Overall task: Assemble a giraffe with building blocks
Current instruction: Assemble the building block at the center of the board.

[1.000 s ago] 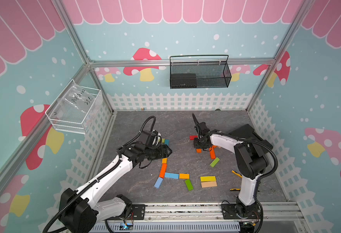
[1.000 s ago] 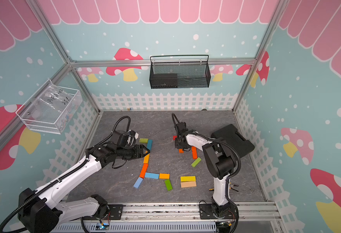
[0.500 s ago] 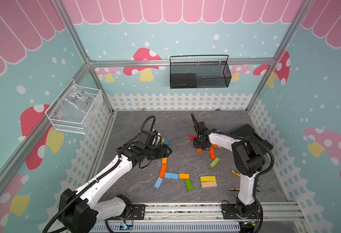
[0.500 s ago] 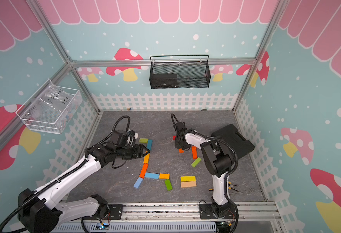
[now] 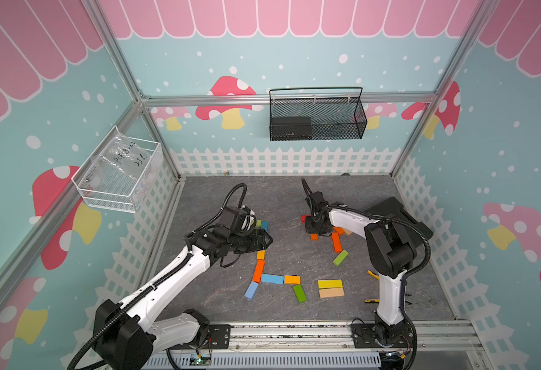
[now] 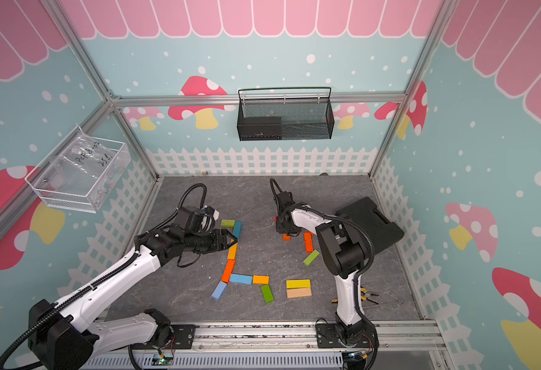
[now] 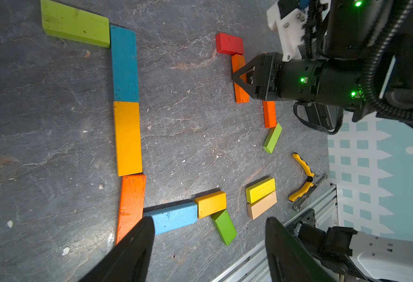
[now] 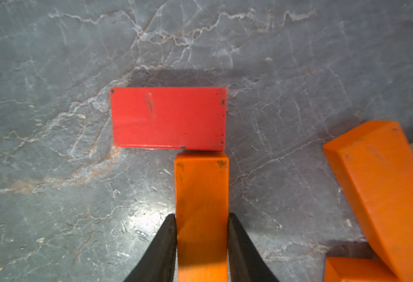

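Note:
A chain of building blocks lies flat mid-table: green (image 6: 227, 223), blue (image 6: 237, 228), yellow (image 6: 232, 251), orange (image 6: 228, 270), then blue (image 6: 240, 278) and yellow (image 6: 260, 279), with a light blue (image 6: 219, 290) and a green (image 6: 267, 293) slanting off. My left gripper (image 7: 210, 221) hovers open over the chain's upper end, holding nothing. My right gripper (image 8: 201, 216) is partly open around a narrow orange block (image 8: 201, 185) standing on its edge. That block's far end touches a red block (image 8: 168, 118). Another orange block (image 8: 381, 185) leans beside it.
A yellow block (image 6: 298, 283) and a tan block (image 6: 298, 292) lie paired near the front. A loose green block (image 6: 311, 257) and an orange block (image 6: 308, 242) lie by the right arm. A black case (image 5: 397, 217) sits at the right; yellow-handled pliers (image 7: 303, 178) lie near the front rail.
My right gripper has edged slightly to the left with the orange block, toward the red block. The left arm has not moved.

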